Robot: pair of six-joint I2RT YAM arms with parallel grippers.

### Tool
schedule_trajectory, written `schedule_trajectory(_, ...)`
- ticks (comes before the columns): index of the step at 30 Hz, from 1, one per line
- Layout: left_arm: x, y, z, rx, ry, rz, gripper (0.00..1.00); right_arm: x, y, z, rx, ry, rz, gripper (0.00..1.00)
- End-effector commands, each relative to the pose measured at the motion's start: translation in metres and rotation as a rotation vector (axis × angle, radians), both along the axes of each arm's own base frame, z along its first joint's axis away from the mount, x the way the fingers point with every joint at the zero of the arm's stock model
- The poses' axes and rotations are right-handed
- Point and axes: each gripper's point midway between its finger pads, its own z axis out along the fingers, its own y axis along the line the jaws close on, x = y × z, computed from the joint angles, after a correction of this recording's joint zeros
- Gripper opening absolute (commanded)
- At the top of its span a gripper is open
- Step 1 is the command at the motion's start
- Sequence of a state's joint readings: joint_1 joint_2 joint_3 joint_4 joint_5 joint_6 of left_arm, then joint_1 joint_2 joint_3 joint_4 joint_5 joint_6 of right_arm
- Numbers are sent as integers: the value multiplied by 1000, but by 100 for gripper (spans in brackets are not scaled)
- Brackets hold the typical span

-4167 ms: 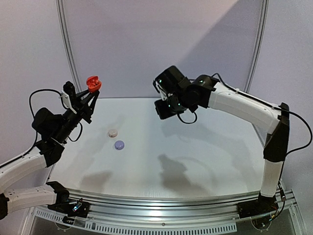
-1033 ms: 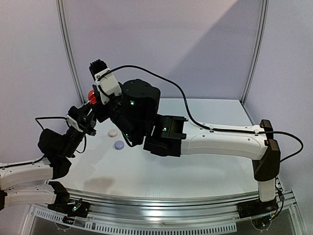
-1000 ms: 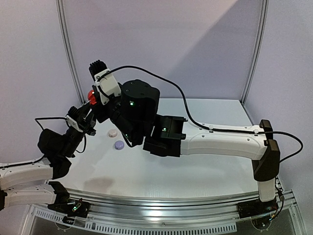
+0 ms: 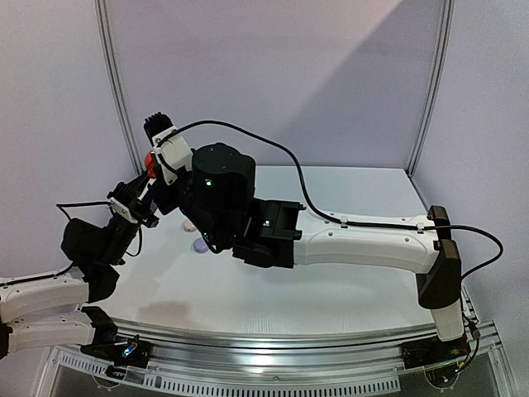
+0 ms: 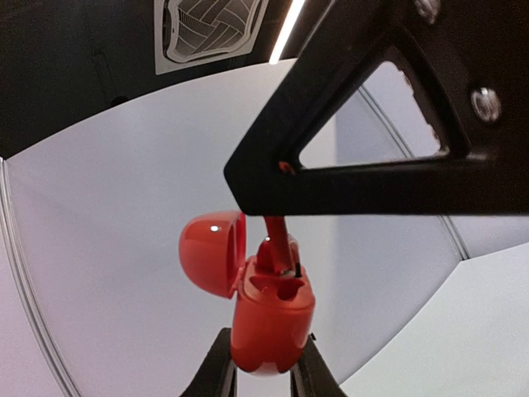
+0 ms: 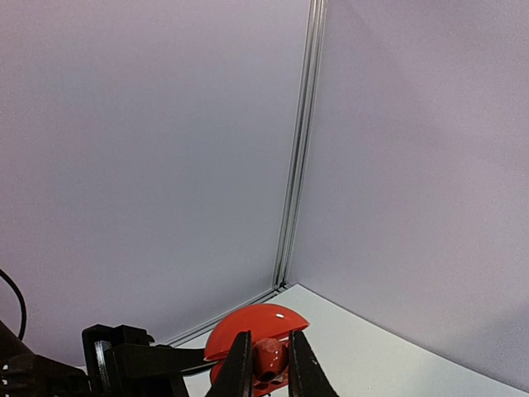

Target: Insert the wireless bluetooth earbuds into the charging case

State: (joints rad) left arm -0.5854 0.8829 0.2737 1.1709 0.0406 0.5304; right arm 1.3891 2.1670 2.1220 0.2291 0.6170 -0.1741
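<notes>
My left gripper (image 5: 263, 368) is shut on a red charging case (image 5: 271, 318) and holds it upright in the air, with its lid (image 5: 211, 252) open to the left. My right gripper (image 6: 269, 364) is shut on a red earbud (image 6: 269, 357). The earbud (image 5: 277, 240) stands stem-down at the case's rear slot, touching its top. The front slot shows empty. In the top view the case (image 4: 150, 160) is at the far left, above the table, between both grippers. Other earbuds are out of view.
A white round case (image 4: 188, 225) and a lilac round case (image 4: 198, 246) lie on the table's left part, partly hidden by my right arm (image 4: 355, 244), which stretches across the table. The back wall corner (image 6: 297, 165) is close behind.
My right arm has swung from the table's middle over to the left gripper. Over the last second both grippers and the case shifted slightly left.
</notes>
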Motion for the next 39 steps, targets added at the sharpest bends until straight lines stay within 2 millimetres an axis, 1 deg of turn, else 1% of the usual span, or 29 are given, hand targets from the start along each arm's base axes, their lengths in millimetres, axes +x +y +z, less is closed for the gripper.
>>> schedule_trajectory(1,-3,8,6,-29,-24,18,0,2,8,-14,-27,5,-19,0)
schedule_trajectory(8,-4,9,7,-32,-27,16,0,4,9,-21,-47,5,-36,0)
schedule_trajectory(14,-4,9,6,-31,-24,17,0,7,5,-20,-71,-13,-63,0)
schedule_trajectory(26,-3,10,6,-25,-29,27,0,7,15,-37,-189,-48,-61,0)
schedule_trajectory(32,-3,10,6,-26,-30,31,0,7,17,-42,-224,-64,-60,0)
schedule_trajectory(39,-2,11,6,-27,-29,35,0,6,15,-40,-260,-99,-81,0)
